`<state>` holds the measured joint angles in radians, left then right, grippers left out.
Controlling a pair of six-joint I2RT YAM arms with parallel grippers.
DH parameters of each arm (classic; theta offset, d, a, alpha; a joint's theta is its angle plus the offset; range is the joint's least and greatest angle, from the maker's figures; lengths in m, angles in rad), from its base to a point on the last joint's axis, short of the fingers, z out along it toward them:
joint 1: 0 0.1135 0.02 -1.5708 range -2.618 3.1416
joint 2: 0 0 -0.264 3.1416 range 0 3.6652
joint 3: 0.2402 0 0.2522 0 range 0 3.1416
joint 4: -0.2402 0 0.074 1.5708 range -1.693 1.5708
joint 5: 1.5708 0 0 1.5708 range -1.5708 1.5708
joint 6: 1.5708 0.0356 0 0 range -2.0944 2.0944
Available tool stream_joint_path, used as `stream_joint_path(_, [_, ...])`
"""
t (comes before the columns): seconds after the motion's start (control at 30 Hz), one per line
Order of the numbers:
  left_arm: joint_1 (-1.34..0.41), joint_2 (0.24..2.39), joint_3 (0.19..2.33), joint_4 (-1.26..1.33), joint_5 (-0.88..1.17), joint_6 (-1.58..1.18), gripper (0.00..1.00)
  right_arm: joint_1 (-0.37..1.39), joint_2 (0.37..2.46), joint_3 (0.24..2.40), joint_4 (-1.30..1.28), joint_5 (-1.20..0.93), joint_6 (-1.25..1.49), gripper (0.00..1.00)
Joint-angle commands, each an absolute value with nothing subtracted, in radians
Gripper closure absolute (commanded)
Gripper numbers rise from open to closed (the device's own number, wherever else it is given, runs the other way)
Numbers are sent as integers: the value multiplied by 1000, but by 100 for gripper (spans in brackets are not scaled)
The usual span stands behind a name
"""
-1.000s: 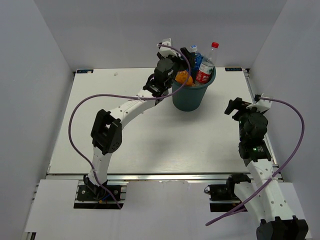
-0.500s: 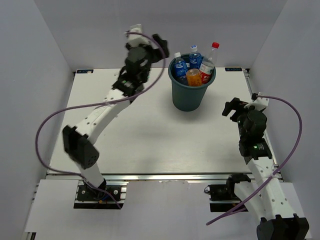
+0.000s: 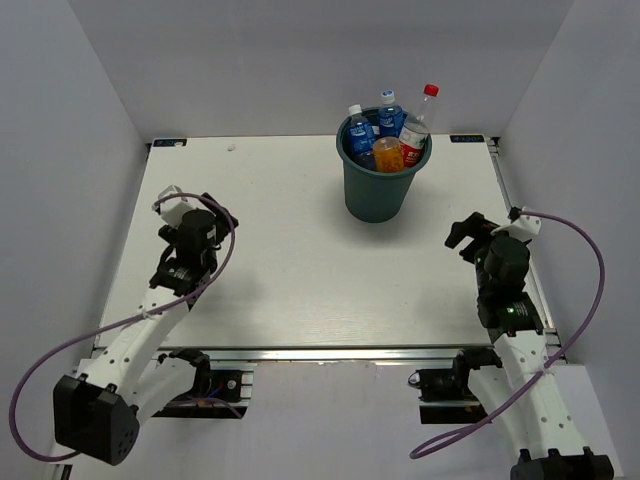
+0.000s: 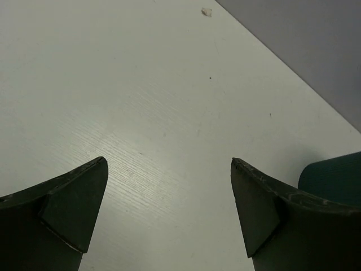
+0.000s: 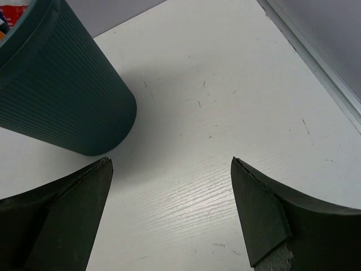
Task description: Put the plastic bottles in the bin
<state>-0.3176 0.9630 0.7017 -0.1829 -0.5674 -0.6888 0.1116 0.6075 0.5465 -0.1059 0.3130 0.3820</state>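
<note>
We are looking down on the white surface (image 3: 290,240), with the dark teal bin (image 3: 376,195) standing upright near its far edge. The left tool (image 4: 169,166) is hanging wide open over bare surface on the left, gripping nothing and well apart from the bin. The right tool (image 5: 172,164) is also gaping wide and empty, hovering near the bin's base. The plastic bottles are sitting inside the bin: a red-capped bottle (image 3: 417,122) is poking above the rim, beside two blue-labelled bottles (image 3: 360,128) and an orange-filled bottle (image 3: 387,154).

Overhead view looks down from behind; wrist views close, sharing bin (image 5: 56,96).
</note>
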Motion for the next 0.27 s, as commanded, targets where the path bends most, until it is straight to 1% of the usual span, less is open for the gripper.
stream_joint_path(0.0, [-316,904,736,-245,-649,-730,2,109,577,526,-72,339,429,11])
stream_joint_path(0.23, [-316,877,715,-242,-678,-700,2,107,600,543,-101,351,442,10])
